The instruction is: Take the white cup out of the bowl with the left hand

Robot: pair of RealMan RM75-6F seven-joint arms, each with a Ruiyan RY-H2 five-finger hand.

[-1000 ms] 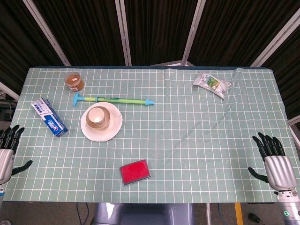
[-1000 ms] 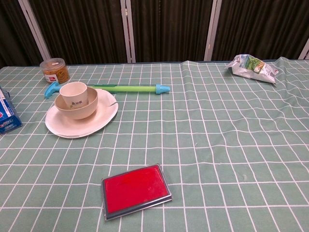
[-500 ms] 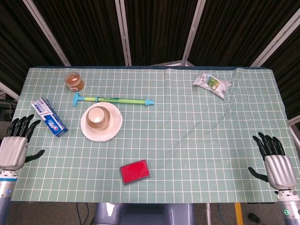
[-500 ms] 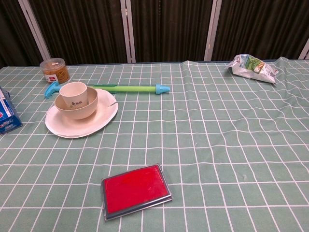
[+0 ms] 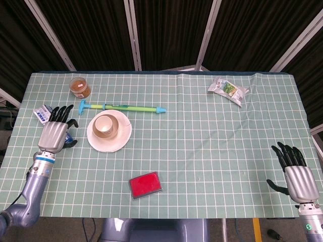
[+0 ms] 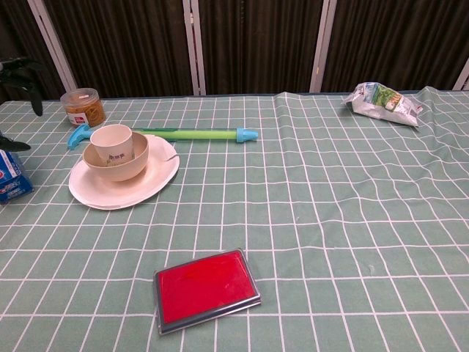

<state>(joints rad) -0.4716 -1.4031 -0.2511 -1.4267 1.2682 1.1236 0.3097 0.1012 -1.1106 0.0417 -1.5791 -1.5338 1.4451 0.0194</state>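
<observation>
Left hand has moved in beside the bowl, fingers spread, empty. Cup sits upright inside. Right hand rests spread, near right.

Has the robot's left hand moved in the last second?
Yes. The left hand has travelled from the table's near-left edge up and inward, now covering the blue toothpaste box beside the white plate.

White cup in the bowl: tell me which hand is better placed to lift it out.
Left. The left hand hovers open just beside the plate holding the bowl and cup. The right hand sits at the far near-right table corner, well away from them.
</observation>
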